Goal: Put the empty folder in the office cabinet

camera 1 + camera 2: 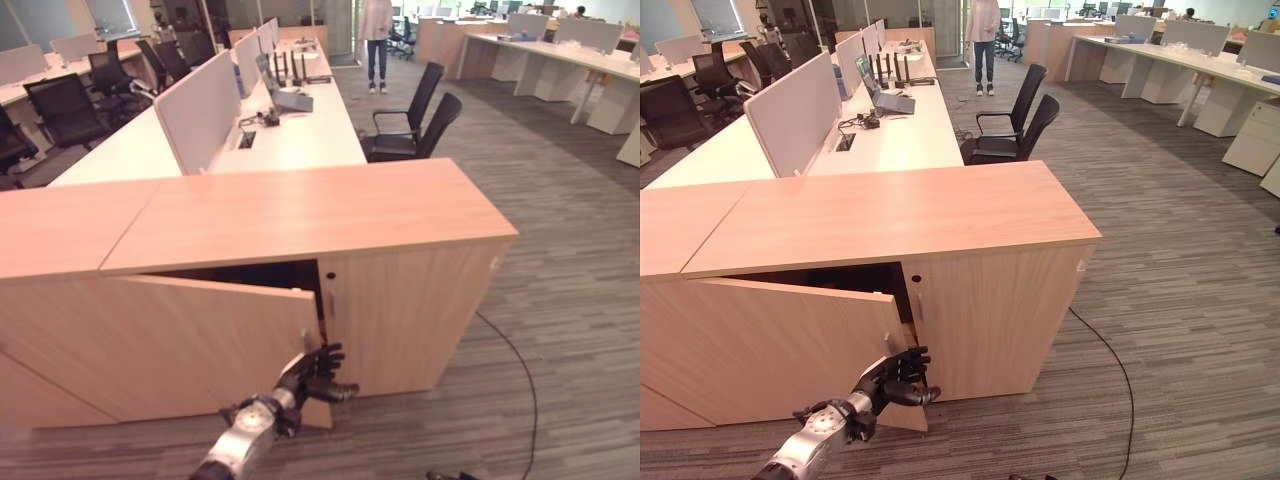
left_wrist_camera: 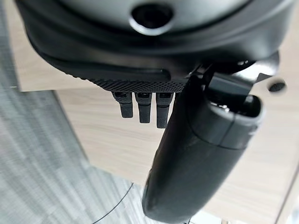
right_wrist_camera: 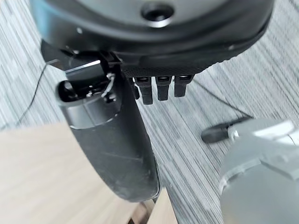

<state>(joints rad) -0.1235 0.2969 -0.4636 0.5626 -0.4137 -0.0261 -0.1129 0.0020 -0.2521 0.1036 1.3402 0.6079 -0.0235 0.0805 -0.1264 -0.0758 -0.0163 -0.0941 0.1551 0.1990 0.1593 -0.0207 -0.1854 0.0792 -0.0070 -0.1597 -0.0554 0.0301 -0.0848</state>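
Currently: cabinet door (image 1: 200,340) is swung partly open | left hand (image 1: 318,372) is set at its free edge, fingers spread open | right hand (image 3: 112,135) is held low, fingers relaxed | folder's whereabouts cannot be told | placing remains undone.

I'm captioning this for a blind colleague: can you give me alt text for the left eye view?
The left robot hand reaches to the free edge of a partly open cabinet door on a low wooden cabinet, with a dark gap behind the door. Behind the cabinet stand long white desks and black office chairs, and a person stands far off.
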